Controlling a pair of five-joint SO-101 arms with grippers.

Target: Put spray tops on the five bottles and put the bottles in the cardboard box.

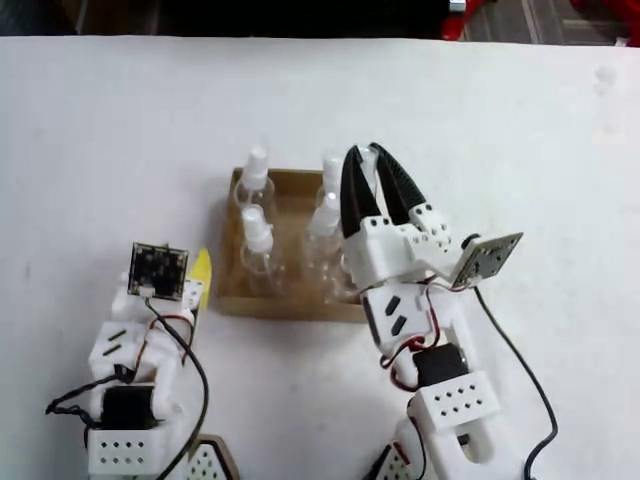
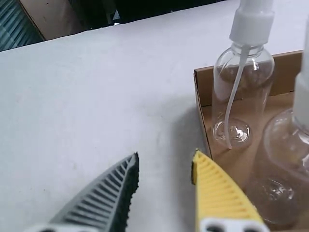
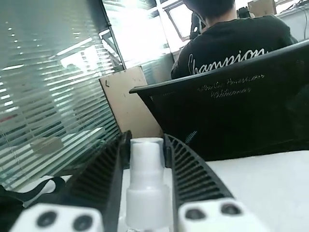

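- The white table (image 1: 120, 130) runs across the high view, with a dark strip of room along its 12 o'clock edge; my right wrist view looks out on window blinds (image 3: 43, 96), a leaning cardboard sheet (image 3: 128, 101) and a black chair back (image 3: 231, 111).
- The cardboard box (image 1: 290, 300) sits mid-table; clear bottles (image 1: 258, 240) with white tops stand upright inside it.
- My right claw (image 1: 364, 152) hangs over the box's 2 o'clock corner; the right wrist view shows it clenched on a white spray top (image 3: 146, 164), with both black fingers (image 3: 104, 169) pressed against its sides.
- My left claw (image 2: 165, 154) is released, its grey finger (image 2: 113, 193) and yellow finger (image 2: 217, 193) apart with bare table between them; the high view puts it just outside the box's 8 o'clock side.
- The left wrist view shows a thin dip tube (image 2: 234, 104) curving down inside the corner bottle (image 2: 251, 67); the high view shows how the bottles are arranged in the box.
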